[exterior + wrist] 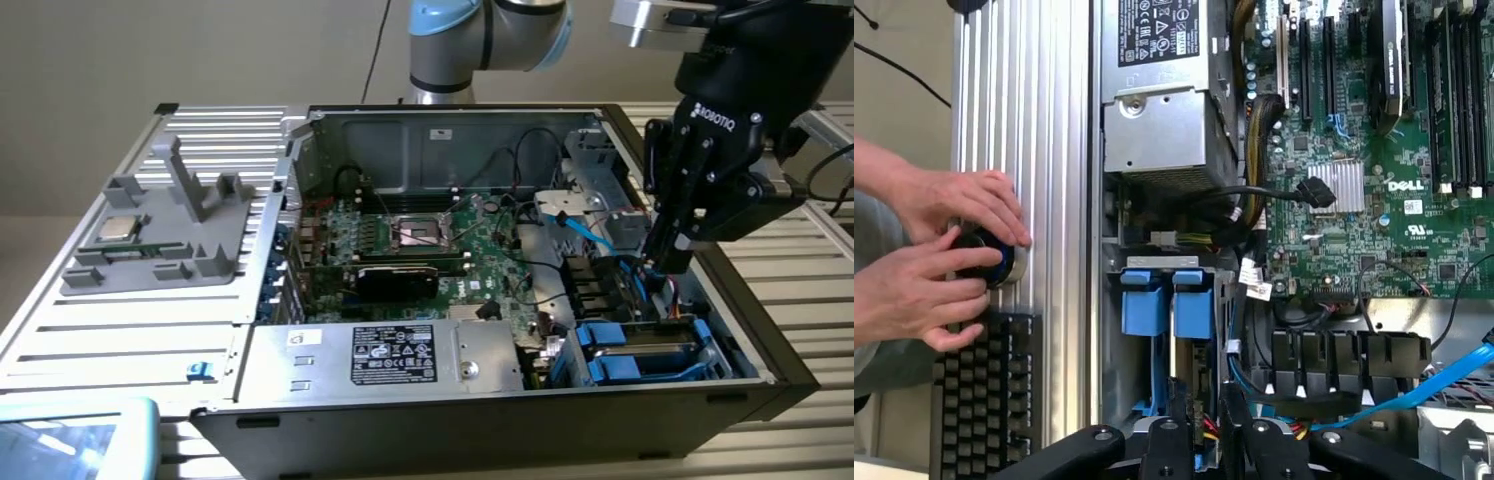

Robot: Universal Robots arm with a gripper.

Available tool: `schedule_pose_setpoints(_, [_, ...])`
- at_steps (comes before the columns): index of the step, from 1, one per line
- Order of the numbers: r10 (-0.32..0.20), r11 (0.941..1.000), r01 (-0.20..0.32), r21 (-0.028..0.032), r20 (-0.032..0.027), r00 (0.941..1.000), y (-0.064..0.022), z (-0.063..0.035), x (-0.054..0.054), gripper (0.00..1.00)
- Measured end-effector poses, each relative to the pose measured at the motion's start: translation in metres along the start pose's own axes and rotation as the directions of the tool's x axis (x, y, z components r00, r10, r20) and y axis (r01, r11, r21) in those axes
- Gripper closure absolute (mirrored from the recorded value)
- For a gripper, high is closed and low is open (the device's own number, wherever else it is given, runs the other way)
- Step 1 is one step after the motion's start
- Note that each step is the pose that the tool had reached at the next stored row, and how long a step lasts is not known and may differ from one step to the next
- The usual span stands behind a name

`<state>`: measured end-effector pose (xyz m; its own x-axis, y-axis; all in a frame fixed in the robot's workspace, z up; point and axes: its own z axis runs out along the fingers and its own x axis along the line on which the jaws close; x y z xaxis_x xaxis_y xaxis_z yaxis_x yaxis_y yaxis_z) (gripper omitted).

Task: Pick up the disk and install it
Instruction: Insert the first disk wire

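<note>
Disk (645,352) sits in its blue carrier in the drive bay at the front corner of the open computer case (400,425), exterior view's right. Gripper (671,262) hangs just above the bay, fingers nearly together, nothing visibly clamped. Person's hands (939,255) rest on a round knob (989,258) beside a keyboard (984,390).

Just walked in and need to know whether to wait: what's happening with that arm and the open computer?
The robot's gripper hangs inside the open computer case, above the drive bay on the exterior view's right. Blue drive carriers already sit in that bay; whether the fingers hold the disk cannot be told. In the wrist view, a person's hands rest on a round black knob beside a keyboard.
</note>
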<state>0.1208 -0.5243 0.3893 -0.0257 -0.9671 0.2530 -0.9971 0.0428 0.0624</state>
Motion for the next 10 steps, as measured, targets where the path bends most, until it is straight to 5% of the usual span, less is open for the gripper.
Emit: schedule_pose_setpoints(10, [-0.006,1.0000,0.006,-0.0044,0.0003,1.0000,0.0000,0.0127,-0.005,0.75])
